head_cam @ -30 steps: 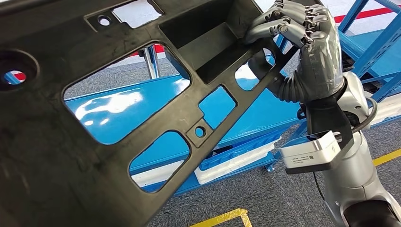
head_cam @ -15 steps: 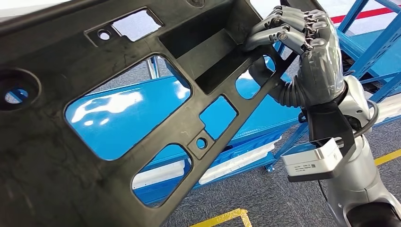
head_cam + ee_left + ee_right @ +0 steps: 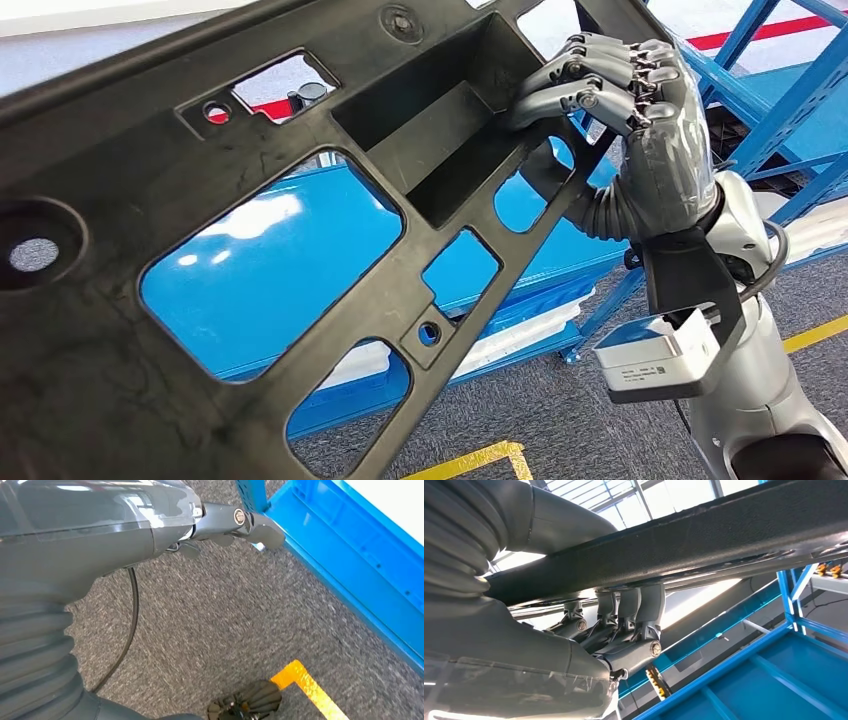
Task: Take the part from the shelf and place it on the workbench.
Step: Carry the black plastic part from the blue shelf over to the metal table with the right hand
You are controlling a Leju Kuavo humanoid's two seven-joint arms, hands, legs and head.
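Head view shows the black part [image 3: 250, 250] — a large panel with cut-out windows — held up tilted in front of the blue shelf [image 3: 250, 260]. At the part's right edge the right hand [image 3: 640, 130] grips it, fingers [image 3: 570, 85] curled over the rim. Away from the part, the left hand [image 3: 150, 520] hangs above grey carpet [image 3: 225, 610] — whether its fingers are open or closed I cannot tell.

Blue metal shelf [image 3: 250, 250] below and beyond the right hand [image 3: 640, 120], glossy top catching light. White strip [image 3: 520, 335] along the lower tier of it, under the hand. More blue shelf framing [image 3: 790, 90] just to the right of the hand. Grey carpeted floor [image 3: 560, 410] underneath, marked with yellow tape [image 3: 480, 462] beneath the shelf's edge, and red tape [image 3: 760, 32] farther off past the hand.
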